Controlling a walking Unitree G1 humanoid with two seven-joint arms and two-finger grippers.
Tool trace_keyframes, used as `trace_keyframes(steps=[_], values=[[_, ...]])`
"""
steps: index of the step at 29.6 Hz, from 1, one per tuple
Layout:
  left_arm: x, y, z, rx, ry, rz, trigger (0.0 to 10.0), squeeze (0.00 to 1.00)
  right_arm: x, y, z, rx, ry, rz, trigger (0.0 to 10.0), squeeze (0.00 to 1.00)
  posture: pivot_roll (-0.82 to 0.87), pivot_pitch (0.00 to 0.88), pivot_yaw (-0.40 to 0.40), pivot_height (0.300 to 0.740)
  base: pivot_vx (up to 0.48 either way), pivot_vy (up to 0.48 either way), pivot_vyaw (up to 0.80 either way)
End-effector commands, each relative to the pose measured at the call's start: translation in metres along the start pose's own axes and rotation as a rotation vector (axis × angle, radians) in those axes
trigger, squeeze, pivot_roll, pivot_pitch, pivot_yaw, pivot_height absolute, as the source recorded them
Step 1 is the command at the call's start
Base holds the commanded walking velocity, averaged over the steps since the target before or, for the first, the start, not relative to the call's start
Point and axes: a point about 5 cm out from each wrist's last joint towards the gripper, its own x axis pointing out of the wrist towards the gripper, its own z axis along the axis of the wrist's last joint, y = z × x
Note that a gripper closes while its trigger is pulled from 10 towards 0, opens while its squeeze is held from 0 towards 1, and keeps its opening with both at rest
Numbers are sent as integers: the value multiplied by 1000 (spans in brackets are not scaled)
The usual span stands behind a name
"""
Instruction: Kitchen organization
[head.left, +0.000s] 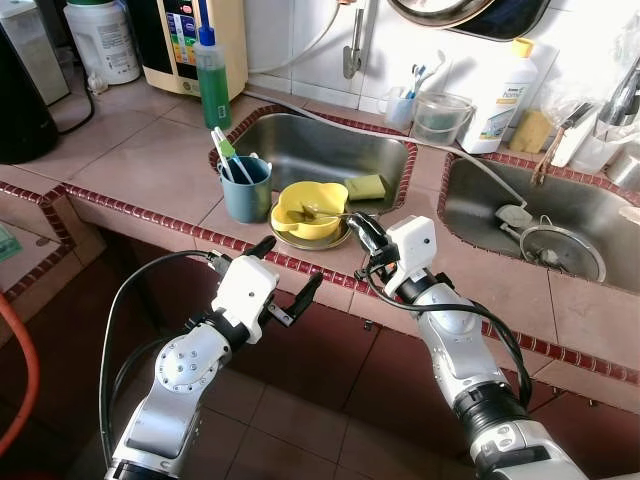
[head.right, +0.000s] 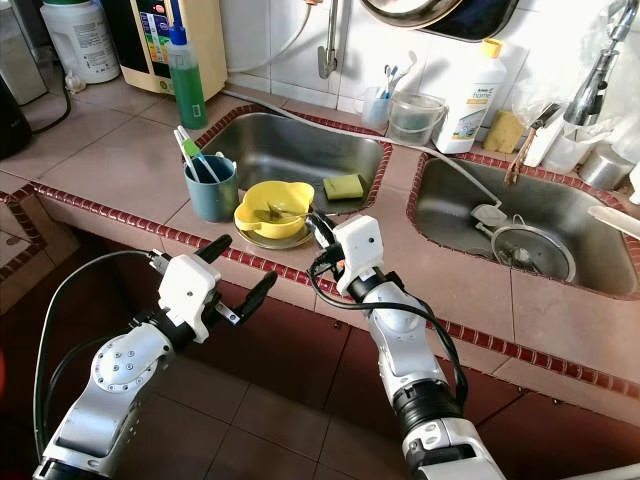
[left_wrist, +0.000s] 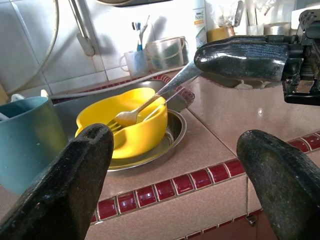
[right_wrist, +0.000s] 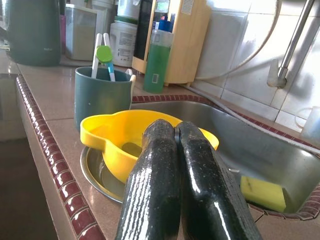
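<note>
A yellow bowl (head.left: 308, 208) sits on a shallow metal plate (head.left: 322, 243) at the counter's front edge, just before the left sink basin (head.left: 310, 150). A fork (left_wrist: 145, 106) lies with its tines in the bowl, and its handle runs up into my right gripper (head.left: 360, 228), which is shut on it right of the bowl. In the right wrist view the two fingers (right_wrist: 155, 165) press together over the bowl. My left gripper (head.left: 288, 268) hangs open by the counter edge, in front of the bowl and holding nothing.
A teal cup (head.left: 245, 187) with utensils stands left of the bowl. A yellow-green sponge (head.left: 366, 186) lies in the left basin, and a green soap bottle (head.left: 212, 80) stands behind. A second basin (head.left: 560, 210) with a strainer is at the right. Red tile trim (head.left: 150, 215) edges the counter.
</note>
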Motion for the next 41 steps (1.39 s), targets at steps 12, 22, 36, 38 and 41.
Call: trace_keyframes(steps=[12,22,36,38,41], values=[[3,0,5,4,-16,-4,10000,0,5,-7,19,-53,-91,-15,0,0,-140,38,-48,740,0,0,0],[6,9,9,-35,-41,44,10000,0,8,-14,49,-120,-214,-62,0,0,-141,25,-52,740,0,0,0],[15,33,23,-170,-98,143,10000,0,-12,-45,68,-265,-232,-328,10000,0,-159,0,-44,740,0,0,0],[16,36,24,-184,-100,143,10000,0,-18,-52,68,-276,-221,-380,10000,0,-169,1,-41,740,0,0,0],[17,37,25,-188,-104,127,10000,0,-28,-58,67,-305,-202,-450,10000,0,-172,4,-38,740,0,0,0]])
